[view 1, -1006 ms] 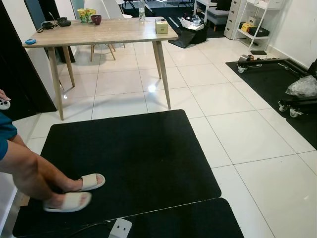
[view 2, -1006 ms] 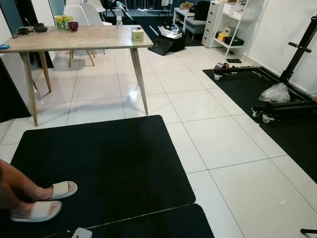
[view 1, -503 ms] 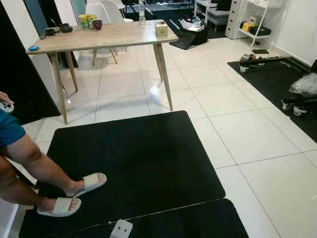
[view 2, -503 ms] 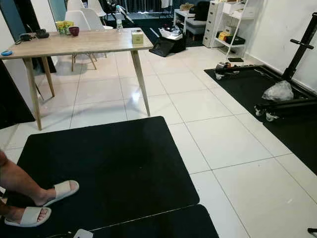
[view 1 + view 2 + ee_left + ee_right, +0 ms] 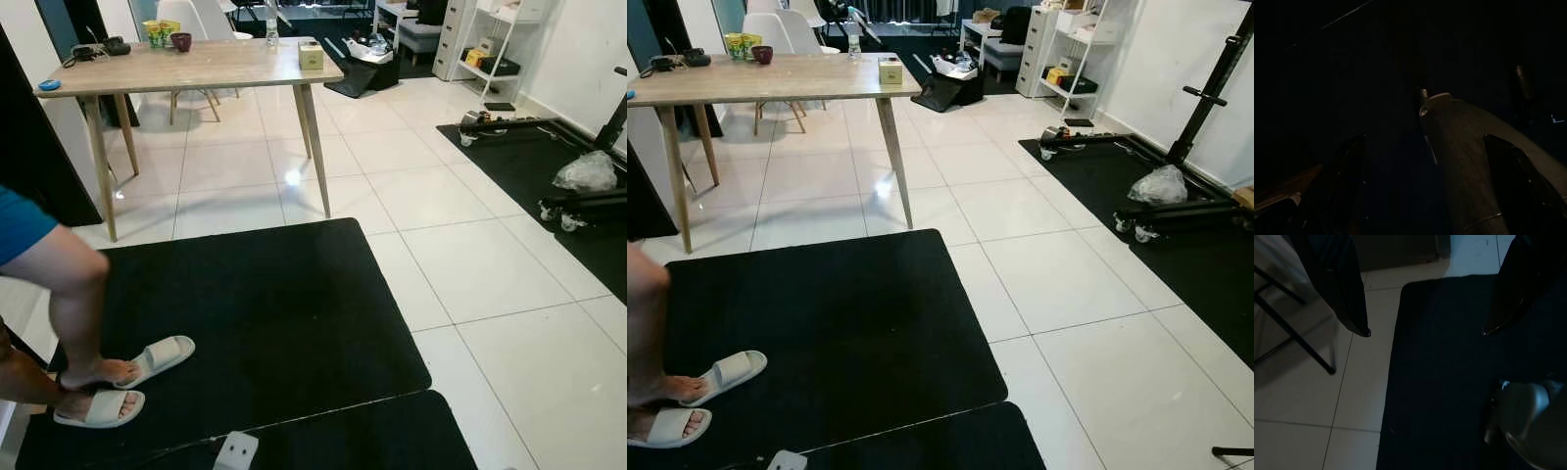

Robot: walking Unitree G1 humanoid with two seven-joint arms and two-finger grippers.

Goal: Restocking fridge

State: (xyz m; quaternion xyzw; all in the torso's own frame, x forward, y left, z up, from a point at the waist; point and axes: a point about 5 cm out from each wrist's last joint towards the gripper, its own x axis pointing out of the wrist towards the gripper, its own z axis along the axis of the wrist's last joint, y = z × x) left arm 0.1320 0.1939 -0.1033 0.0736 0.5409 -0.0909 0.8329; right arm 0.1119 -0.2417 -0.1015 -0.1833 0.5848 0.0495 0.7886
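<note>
The head camera looks down across a room with a white tiled floor [image 5: 460, 264] and a large black mat [image 5: 265, 313] in front of the robot; a second black mat [image 5: 392, 441] lies just beyond a seam at the near edge. At the robot's left a person sits with both feet on the mat in pale slippers [image 5: 127, 377], one bare leg [image 5: 73, 304] bent at the knee and a blue sleeve or hem at the frame's edge. A small white object [image 5: 235, 452], too cropped to identify, lies at the near border of the mat.

Farther off stands a wooden table [image 5: 186, 67] on slanted legs. On its top are a small yellowish box [image 5: 312, 56] near the right corner, a dark red cup [image 5: 181, 41], a green and yellow package [image 5: 154, 32] beside the cup, and a clear bottle [image 5: 271, 35]. White chairs [image 5: 774, 29] stand behind it. To the right lie a black floor mat with a wheeled black frame [image 5: 1176, 211] carrying a grey plastic bag [image 5: 1161, 184], and white shelving [image 5: 1068, 49] against the far wall.

No fridge or stock item can be made out in these frames.

The right gripper [image 5: 1425, 330] hangs over the edge of the black mat with its two black fingers [image 5: 1347, 298] spread wide apart and nothing between them. The left gripper [image 5: 1420, 161] hangs in deep shade; whether its fingers are spread or closed cannot be told
</note>
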